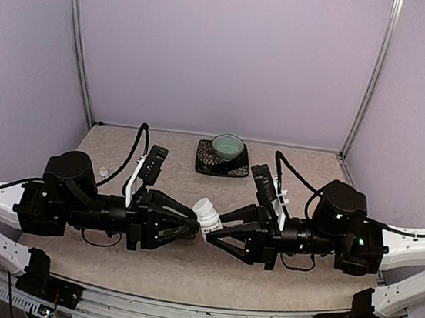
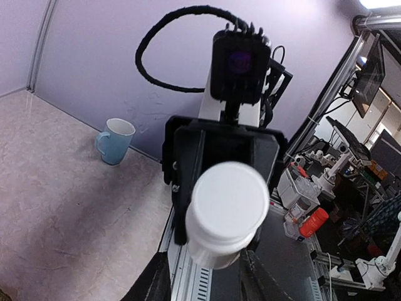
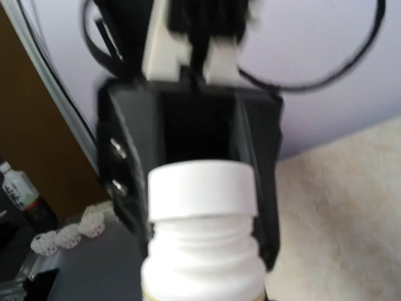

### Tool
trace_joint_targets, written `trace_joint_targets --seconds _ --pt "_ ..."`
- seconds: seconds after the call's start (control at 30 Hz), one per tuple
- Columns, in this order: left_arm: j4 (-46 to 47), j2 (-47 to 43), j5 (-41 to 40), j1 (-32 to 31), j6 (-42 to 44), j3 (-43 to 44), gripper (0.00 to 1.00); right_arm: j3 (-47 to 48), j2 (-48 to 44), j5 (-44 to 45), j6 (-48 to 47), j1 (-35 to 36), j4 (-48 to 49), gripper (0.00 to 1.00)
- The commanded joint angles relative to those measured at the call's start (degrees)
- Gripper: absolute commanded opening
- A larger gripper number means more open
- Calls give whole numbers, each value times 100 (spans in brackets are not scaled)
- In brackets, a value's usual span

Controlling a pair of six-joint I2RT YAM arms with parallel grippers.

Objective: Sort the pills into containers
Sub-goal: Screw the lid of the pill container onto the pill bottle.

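A white pill bottle with its white cap on hangs in the air between my two grippers, tilted with the cap up and to the left. My right gripper is shut on the bottle's body; in the right wrist view the bottle hides its fingers. My left gripper is open, its fingers apart just below the cap end; in the left wrist view the cap faces the camera. The dark green containers and loose pills are out of view.
A teal bowl sits on a dark patterned plate at the back of the table. A pale blue mug stands by the wall. A small white object lies at the left.
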Motion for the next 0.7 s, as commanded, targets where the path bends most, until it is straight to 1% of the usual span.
trace_joint_targets --seconds 0.0,0.07,0.2,0.3,0.37,0.47,0.57,0.67 --pt "-511 -21 63 -4 180 -99 37 40 -246 -277 33 -32 926 28" --pt "-550 -3 34 -4 181 -40 39 42 -153 -345 15 -32 947 28" --pt "-610 -62 -165 -4 167 19 49 25 -54 -407 -39 -32 1047 28" --pt "-651 -252 -466 -2 65 -10 64 -68 -130 -236 -189 -32 1046 28" --pt "-755 -424 -803 -5 -38 -29 71 -175 -202 -70 -369 -32 1012 28" --pt "-913 -692 -1283 -4 -178 -10 78 -315 -193 258 -803 -32 897 28" --pt "-1207 -823 -1791 -5 -424 155 81 -539 -94 733 -1217 -32 1026 28" --pt "-1587 -715 -2275 -5 -804 435 86 -752 20 1296 -1594 -19 1314 28"
